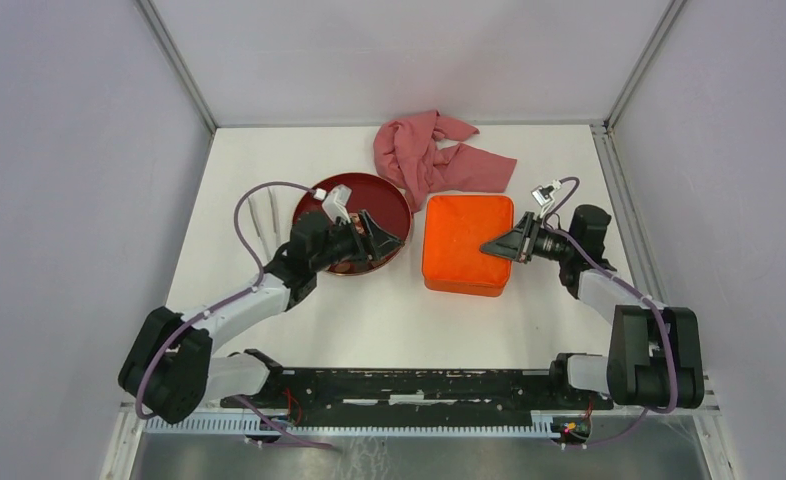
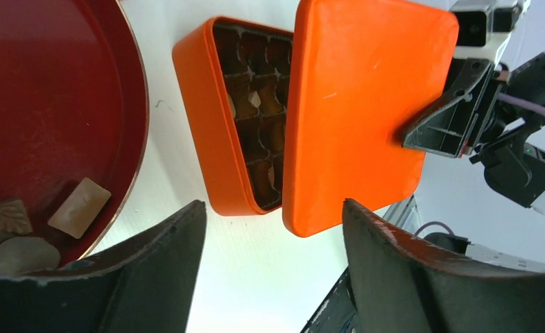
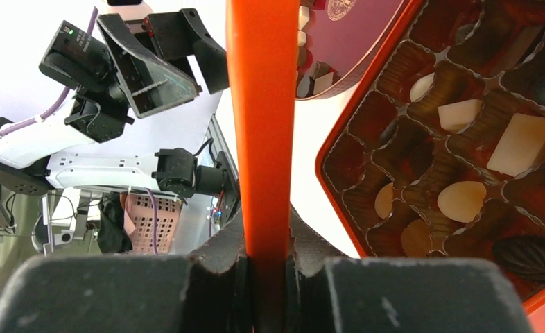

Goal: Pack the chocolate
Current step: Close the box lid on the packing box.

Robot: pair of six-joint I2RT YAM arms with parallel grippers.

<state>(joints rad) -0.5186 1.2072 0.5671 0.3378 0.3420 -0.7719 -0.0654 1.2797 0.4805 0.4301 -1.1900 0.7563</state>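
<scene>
At the right jaws: they are pinching the edge of the orange lid and holding it tilted.
Left jaws: they are standing spread wide, gripping nothing, and hovering at the rim of the dark-red plate.
Orange lid: it is hanging partly over the orange tin, leaving gridded compartments showing on the plate side.
Chocolate: pieces are sitting in several tin compartments; a few more are lying on the plate beside the left jaws.
Beyond: a pink cloth is lying crumpled on the table behind the tin.
</scene>
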